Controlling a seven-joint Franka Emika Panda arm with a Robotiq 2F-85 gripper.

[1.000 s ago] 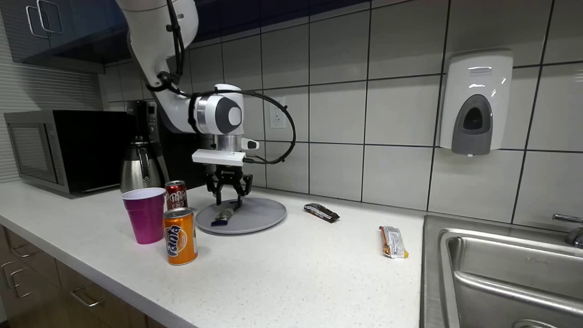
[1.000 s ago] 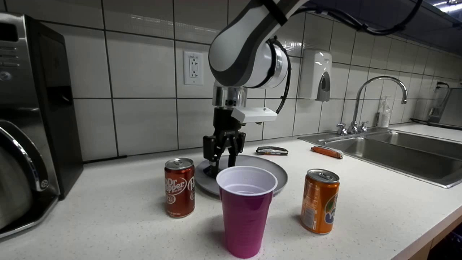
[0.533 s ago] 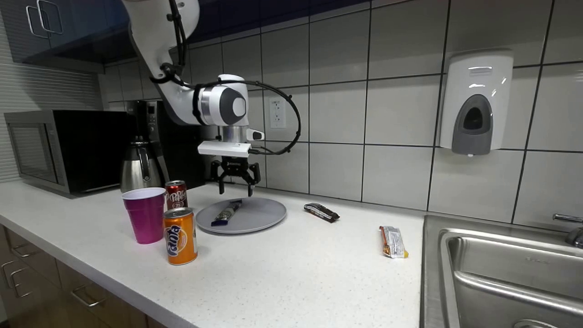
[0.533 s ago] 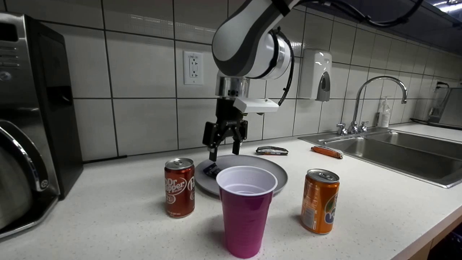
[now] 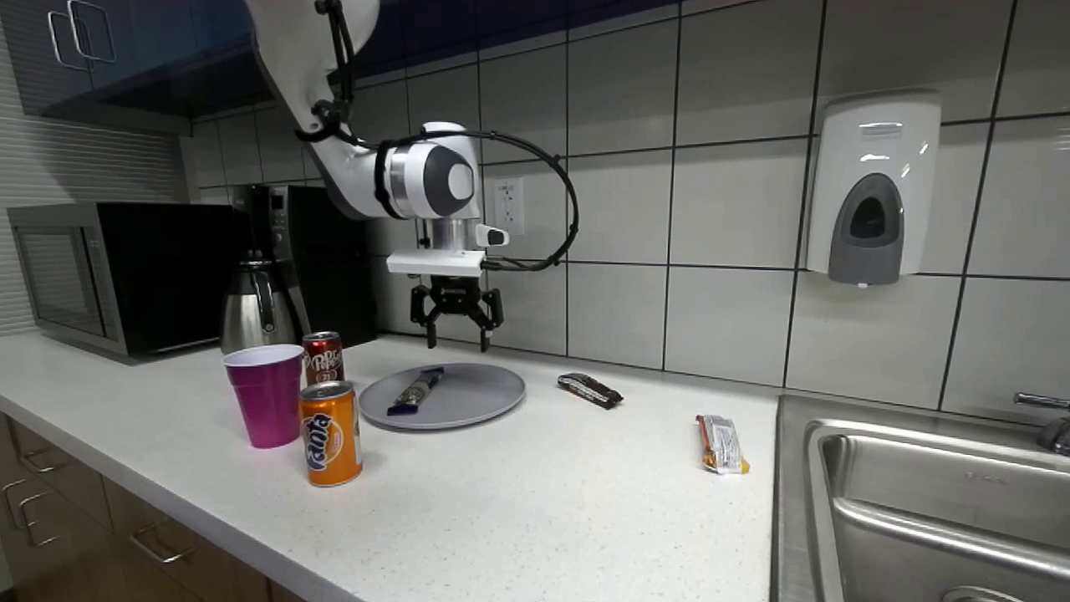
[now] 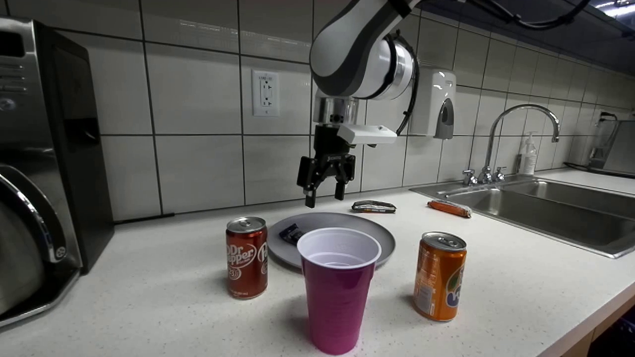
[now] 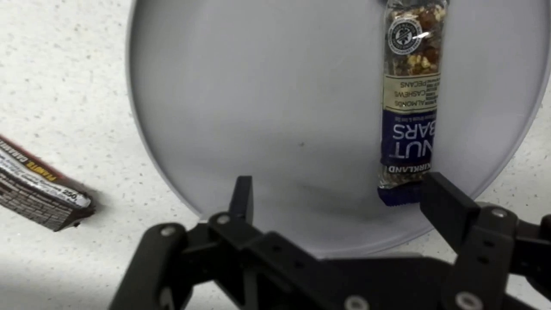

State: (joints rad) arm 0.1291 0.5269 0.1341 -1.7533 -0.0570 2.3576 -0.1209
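My gripper [image 5: 458, 341] hangs open above the round grey plate [image 5: 481, 400], with nothing between its fingers. In the wrist view a wrapped nut bar [image 7: 409, 94], clear in part with a dark blue label, lies flat on the plate, near the right finger [image 7: 447, 211], which overlaps its blue end from this angle. Both exterior views show a height gap between the fingertips and the plate. In an exterior view the purple cup [image 6: 337, 307] hides part of the plate and of the bar. A dark wrapped bar [image 7: 43, 189] lies on the counter beside the plate.
An orange Fanta can [image 5: 331, 439], a Dr Pepper can [image 6: 246, 263] and the cup stand around the plate. An orange-and-white wrapped bar [image 5: 721, 445] lies nearer the sink [image 5: 794, 502]. Behind are a steel carafe [image 5: 261, 305], a microwave [image 5: 167, 276] and the tiled wall.
The gripper was down at the nut bar on the plate; its jaws have spread wider and it has risen, shifting toward the sink side. The bar stays on the plate.
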